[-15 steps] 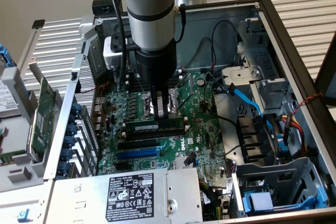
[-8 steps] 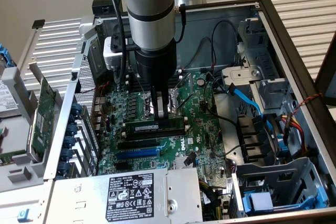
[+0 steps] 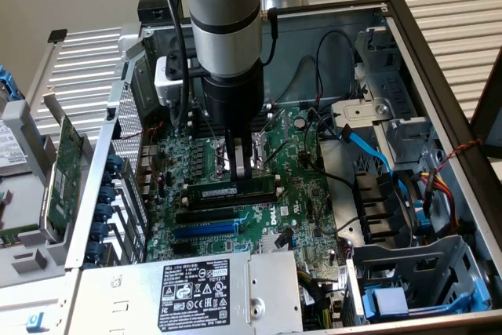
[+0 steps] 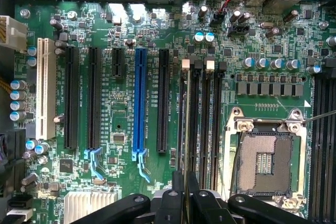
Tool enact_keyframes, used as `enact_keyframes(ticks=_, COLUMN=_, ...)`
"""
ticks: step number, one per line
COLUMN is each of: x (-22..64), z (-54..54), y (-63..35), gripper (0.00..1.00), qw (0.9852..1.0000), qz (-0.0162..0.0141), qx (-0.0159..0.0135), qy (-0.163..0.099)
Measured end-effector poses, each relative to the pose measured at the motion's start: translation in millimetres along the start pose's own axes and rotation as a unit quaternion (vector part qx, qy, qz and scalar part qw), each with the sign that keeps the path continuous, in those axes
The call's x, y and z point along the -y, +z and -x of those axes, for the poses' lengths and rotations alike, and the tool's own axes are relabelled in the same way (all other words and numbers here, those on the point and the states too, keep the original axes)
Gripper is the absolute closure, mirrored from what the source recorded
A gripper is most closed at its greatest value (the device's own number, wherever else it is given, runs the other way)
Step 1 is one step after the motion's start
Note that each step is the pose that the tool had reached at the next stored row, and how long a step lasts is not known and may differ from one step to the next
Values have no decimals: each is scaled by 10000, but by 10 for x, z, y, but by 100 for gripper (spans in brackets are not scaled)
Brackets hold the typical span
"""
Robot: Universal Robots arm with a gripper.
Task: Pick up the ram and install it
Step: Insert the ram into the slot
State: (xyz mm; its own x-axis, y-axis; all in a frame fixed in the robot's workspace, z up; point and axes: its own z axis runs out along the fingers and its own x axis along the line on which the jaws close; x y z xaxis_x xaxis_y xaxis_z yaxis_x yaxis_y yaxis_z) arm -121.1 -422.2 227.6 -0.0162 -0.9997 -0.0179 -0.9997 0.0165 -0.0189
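Our fingers [image 4: 173, 203] pinch the ram [image 3: 235, 191] on edge.
Its length follows the slots [image 4: 215, 124] of the motherboard [image 4: 123, 103] inside the open case [image 3: 439, 60].

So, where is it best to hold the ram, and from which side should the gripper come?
Take the ram by its long upper edge, near the middle, one finger on each flat face, coming straight down from above. It stands on edge along the memory slots, so only that edge is free. The gripper is shut on it just so.
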Motion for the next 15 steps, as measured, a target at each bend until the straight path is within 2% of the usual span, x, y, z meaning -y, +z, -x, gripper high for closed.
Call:
enact_keyframes(ticks=7, x=-10, z=0, y=1, gripper=86, qw=10000, qz=-1, qx=1, qy=0)
enact_keyframes(ticks=15, x=-15, z=0, y=1, gripper=86, qw=10000, qz=-27, qx=1, qy=-1)
